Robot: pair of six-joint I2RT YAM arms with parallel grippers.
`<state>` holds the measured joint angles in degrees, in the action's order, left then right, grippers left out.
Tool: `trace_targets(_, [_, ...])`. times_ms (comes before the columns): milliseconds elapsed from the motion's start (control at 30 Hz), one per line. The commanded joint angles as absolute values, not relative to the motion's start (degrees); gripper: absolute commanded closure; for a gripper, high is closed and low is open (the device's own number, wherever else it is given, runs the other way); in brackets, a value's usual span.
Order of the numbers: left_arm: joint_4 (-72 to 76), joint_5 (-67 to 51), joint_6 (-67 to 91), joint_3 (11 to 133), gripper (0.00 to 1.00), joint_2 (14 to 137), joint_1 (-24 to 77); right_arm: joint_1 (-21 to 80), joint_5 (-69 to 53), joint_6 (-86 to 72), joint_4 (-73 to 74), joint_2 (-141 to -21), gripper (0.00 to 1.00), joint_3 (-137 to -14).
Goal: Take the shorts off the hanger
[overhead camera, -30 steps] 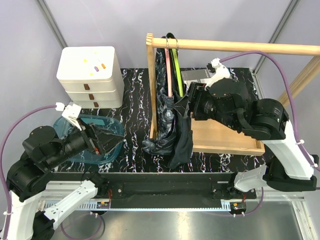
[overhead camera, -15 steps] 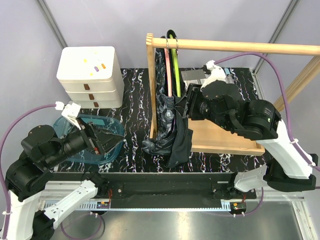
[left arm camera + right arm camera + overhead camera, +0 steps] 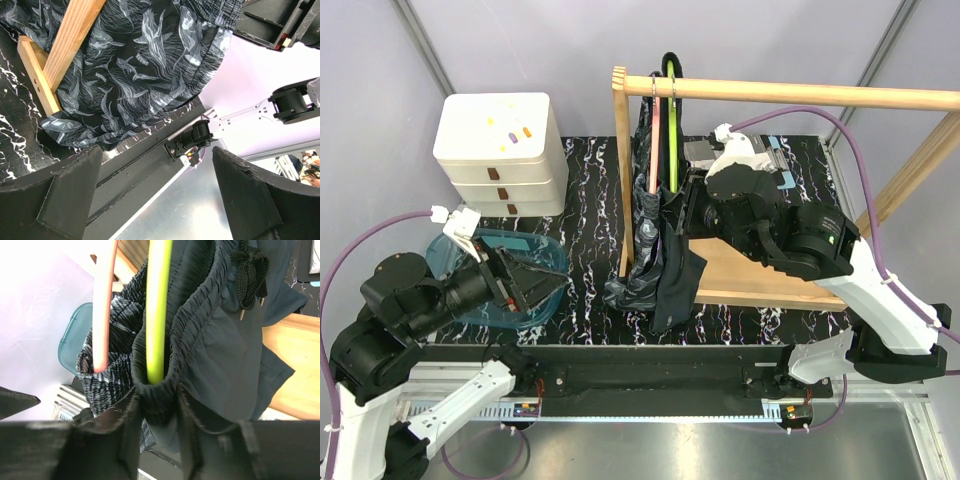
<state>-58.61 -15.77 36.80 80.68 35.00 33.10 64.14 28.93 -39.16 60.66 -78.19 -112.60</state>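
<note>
Two shorts hang on the wooden rack's rail point(image 3: 800, 94). The marbled patterned shorts point(image 3: 632, 280) hang on a pink hanger point(image 3: 655, 140). The plain navy-black shorts point(image 3: 677, 285) hang on a yellow-green hanger point(image 3: 672, 135). My right gripper point(image 3: 683, 215) is shut on the plain shorts' gathered waistband point(image 3: 157, 395), just below the green hanger bar point(image 3: 157, 305); the pink hanger point(image 3: 104, 305) and patterned shorts point(image 3: 112, 375) are beside it. My left gripper point(image 3: 542, 283) is open and empty, away to the left. Its wrist view shows the patterned shorts point(image 3: 135, 75) by the rack post point(image 3: 70, 45).
A teal bin point(image 3: 442, 250) lies under my left gripper. White stacked drawers point(image 3: 500, 150) stand at the back left. The rack's wooden base point(image 3: 770, 275) lies under my right arm. A grey card point(image 3: 705, 150) lies behind the rack.
My right gripper has moved left and back with the plain shorts' waistband, and the hangers have swung with it. The hanging cloth has shifted left. My left arm has barely moved.
</note>
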Motion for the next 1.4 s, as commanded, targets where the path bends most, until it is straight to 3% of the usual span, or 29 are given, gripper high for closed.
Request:
trace_targets(0, [-57.4, -18.3, 37.6, 80.2, 0.05, 34.0, 32.9, 64.4, 31.3, -39.3, 57.4, -78.1, 0.68, -112.2])
trace_targets(433, [-58.4, -19.2, 37.1, 81.9, 0.05, 34.5, 32.9, 64.4, 34.4, -43.7, 59.3, -76.7, 0.99, -112.0])
trace_targets(733, [-58.7, -19.7, 36.6, 82.6, 0.05, 35.2, 32.9, 64.4, 40.2, -47.6, 65.2, -76.2, 1.00, -113.6])
trace_targets(1067, [-58.2, -20.6, 36.7, 83.1, 0.05, 35.8, 32.9, 62.2, 41.8, -43.3, 69.0, -81.1, 1.00, -126.3])
trace_targets(1367, [-50.3, -36.7, 36.5, 88.8, 0.09, 41.7, 33.0, 52.1, 32.3, -43.0, 69.8, -83.6, 1.00, -128.5])
